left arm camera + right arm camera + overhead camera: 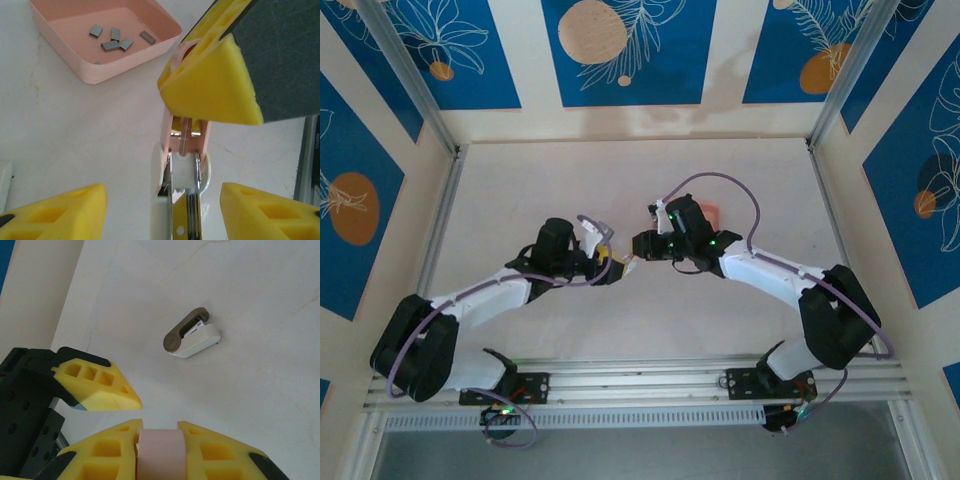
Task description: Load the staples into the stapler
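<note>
I've got both arms meeting over the middle of the table (pixel 740 170). The right gripper (pixel 157 432) is closed down on the pink end of the stapler (pixel 160 190), which sits wedged between its two yellow fingers. In the left wrist view one of those fingers (pixel 215 85) covers the top of the pink arm. The stapler is hinged open, with its pink arm lifted off the white base and the metal channel showing between them. The left gripper (pixel 607 265) stands roughly half open around the white base. There is bare table on either side between the base and its fingers where I can see them. The base runs off the bottom of that view, so I can't tell whether it touches anything lower down. The staples (pixel 110 46), a few small grey strips, lie loose on the floor of the pink tray (pixel 125 67). The tray sits on the table just beyond the stapler, apart from both grippers. A second stapler (pixel 192 335), brown and white, lies on its side on the table, well clear of the right gripper.
</note>
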